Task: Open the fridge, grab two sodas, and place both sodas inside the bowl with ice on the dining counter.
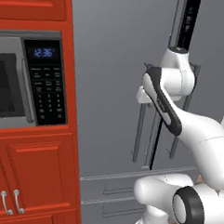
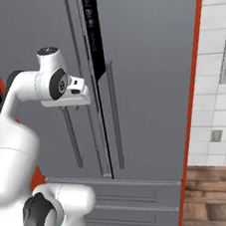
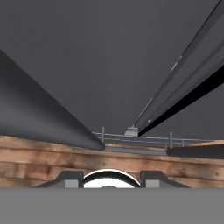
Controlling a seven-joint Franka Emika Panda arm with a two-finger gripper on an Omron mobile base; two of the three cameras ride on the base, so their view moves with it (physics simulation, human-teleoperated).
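Directly ahead of the robot stands the fridge (image 1: 116,63), a tall matte grey unit with two upper doors and drawer fronts below. A dark strip shows between the doors along the closed seam; no interior shelf or can is visible. Long vertical bar handles run on either side of the seam. To the left, red cabinets (image 1: 31,175) with silver handles frame a built-in microwave (image 1: 27,81); its blue display appears to read 12:36, though the digits are small. To the right, a white tiled wall (image 2: 223,96) carries a grey outlet (image 2: 216,136) above a wood floor (image 2: 215,192). The gripper (image 2: 76,105) sits at the left door handle (image 2: 73,140), with the wrist blocking sight of the contact. Whether the jaws grip the bar cannot be told.
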